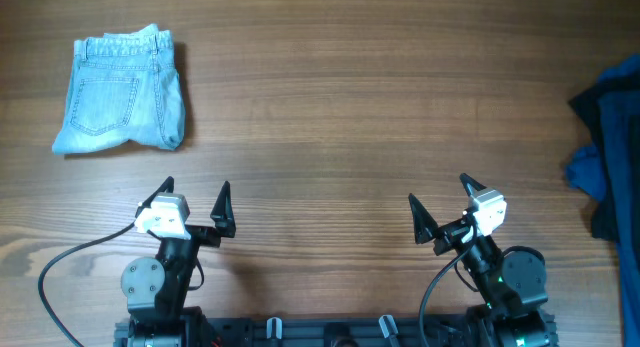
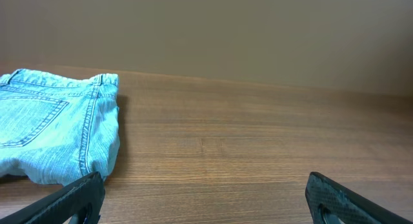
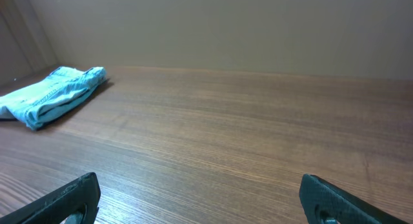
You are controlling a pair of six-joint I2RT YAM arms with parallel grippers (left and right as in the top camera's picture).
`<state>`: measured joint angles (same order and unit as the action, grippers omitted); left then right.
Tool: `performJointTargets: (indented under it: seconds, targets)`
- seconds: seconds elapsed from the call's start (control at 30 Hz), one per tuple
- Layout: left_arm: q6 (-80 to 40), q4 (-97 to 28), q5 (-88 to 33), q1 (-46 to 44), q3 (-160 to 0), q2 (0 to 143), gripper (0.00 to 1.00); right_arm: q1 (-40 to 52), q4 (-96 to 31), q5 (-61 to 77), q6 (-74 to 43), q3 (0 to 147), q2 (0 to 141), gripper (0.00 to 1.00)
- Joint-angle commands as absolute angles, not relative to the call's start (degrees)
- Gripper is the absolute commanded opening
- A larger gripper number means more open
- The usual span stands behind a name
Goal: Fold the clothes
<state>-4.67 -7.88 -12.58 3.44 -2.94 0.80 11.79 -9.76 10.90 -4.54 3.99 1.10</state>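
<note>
A folded pair of light blue denim shorts (image 1: 122, 92) lies at the far left of the table; it also shows in the left wrist view (image 2: 55, 127) and far off in the right wrist view (image 3: 51, 95). A heap of dark blue clothes (image 1: 610, 152) lies at the right edge. My left gripper (image 1: 195, 194) is open and empty near the front edge, below the shorts; its fingers frame bare wood (image 2: 205, 198). My right gripper (image 1: 440, 192) is open and empty near the front right (image 3: 200, 198), well left of the dark clothes.
The wooden table (image 1: 340, 107) spreads between the shorts and the dark clothes. A black cable (image 1: 60, 267) loops out to the left from the left gripper and back toward the front edge. A plain wall stands behind the table's far edge (image 3: 258, 30).
</note>
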Motion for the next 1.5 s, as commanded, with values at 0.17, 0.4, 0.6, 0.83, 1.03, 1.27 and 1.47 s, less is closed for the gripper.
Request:
performJointTargets:
  seconds: [0.17, 0.4, 0.6, 0.83, 1.03, 1.27, 1.47]
  targets:
    - [-4.97, -6.87, -13.47, 3.22, -2.35, 0.38, 1.00, 11.55, -8.99, 11.60, -5.06, 4.36, 0.80, 1.00]
    - [-7.62, -7.70, -15.68, 3.22, -2.35, 0.49, 1.00, 11.55, -9.47, 11.64, -6.59, 4.36, 0.80, 1.00]
    - [-12.88, -7.70, -15.64, 3.22, -2.35, 0.49, 1.00, 11.55, -9.47, 11.66, -7.73, 4.36, 0.80, 1.00]
    - [-12.88, -7.70, -15.62, 3.22, -2.35, 0.49, 1.00, 11.55, -9.47, 12.08, -19.97, 4.36, 0.80, 1.00]
    - [-12.93, -9.06, -15.42, 3.22, -3.92, 3.09, 1.00, 11.55, -8.16, 17.28, -21.02, 5.91, 0.93, 1.00]
    - [-12.93, -19.92, -14.50, 3.22, -21.04, 18.83, 1.00, 11.55, -11.18, 16.64, -20.58, 15.92, 10.68, 1.00]
    - [-12.97, -34.54, -13.93, 3.22, -43.99, 39.05, 1.00, 11.55, -25.26, 12.23, -19.09, 33.91, 31.86, 1.00]
